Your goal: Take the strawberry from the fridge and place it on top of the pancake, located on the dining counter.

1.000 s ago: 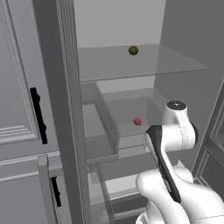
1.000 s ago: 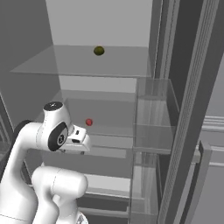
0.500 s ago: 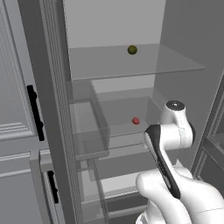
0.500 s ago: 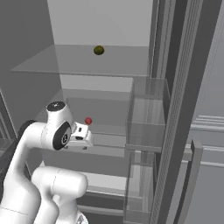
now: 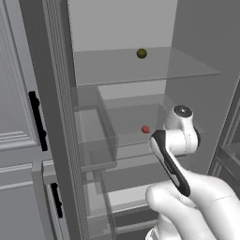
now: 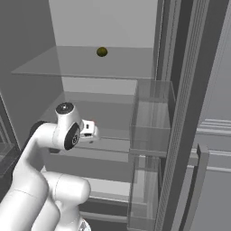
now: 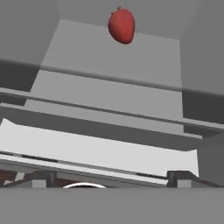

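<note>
In fridge (image 5: 187,56), mid shelf: strawberry (image 7: 121,26); olive-green fruit (image 5: 141,53) above.

**Listener:** What did the fridge look like?

**Operator:** I saw the fridge (image 5: 51,93) standing open, tall and grey, with a pale grey interior and clear glass shelves. Clear bins hung on the inside of its doors.

**Listener:** And the strawberry?

**Operator:** The strawberry (image 5: 146,129) was a tiny red rounded fruit, lying alone on the middle glass shelf toward the front, one level below the top shelf. From my hand camera, the strawberry (image 7: 121,26) sat high and slightly right of centre, its narrower end downward.
</note>
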Robot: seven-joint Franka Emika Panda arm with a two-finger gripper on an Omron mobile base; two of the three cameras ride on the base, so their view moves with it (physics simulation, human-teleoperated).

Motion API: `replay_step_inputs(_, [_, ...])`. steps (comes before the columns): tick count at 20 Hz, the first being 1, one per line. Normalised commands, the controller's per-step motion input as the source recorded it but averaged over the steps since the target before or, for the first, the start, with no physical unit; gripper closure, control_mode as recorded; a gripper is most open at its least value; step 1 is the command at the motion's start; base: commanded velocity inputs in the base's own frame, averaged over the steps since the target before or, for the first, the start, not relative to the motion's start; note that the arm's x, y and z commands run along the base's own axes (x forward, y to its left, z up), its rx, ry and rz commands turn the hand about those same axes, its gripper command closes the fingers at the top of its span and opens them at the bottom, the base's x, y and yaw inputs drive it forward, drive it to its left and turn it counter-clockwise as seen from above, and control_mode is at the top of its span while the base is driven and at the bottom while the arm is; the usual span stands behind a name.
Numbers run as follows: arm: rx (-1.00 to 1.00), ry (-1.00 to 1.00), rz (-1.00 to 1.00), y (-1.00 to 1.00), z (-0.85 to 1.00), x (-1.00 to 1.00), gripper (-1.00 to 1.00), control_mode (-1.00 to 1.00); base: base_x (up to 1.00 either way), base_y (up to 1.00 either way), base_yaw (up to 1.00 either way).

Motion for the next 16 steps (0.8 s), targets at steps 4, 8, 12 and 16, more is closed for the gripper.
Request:
replay_step_inputs(4, [0.05, 0.0, 0.0, 0.05, 0.05, 0.62, -1.0, -1.0, 0.0, 0.0, 0.0])
replay_step_inputs(8, [0.07, 0.0, 0.0, 0.0, 0.13, 0.7, -1.0, -1.0, 0.0, 0.0, 0.0])
replay_step_inputs(12, [0.06, 0.0, 0.0, 0.0, 0.13, 0.64, -1.0, -1.0, 0.0, 0.0, 0.0])
replay_step_inputs(16, [0.0, 0.0, 0.0, 0.09, 0.03, 0.37, -1.0, -1.0, 0.0, 0.0, 0.0])
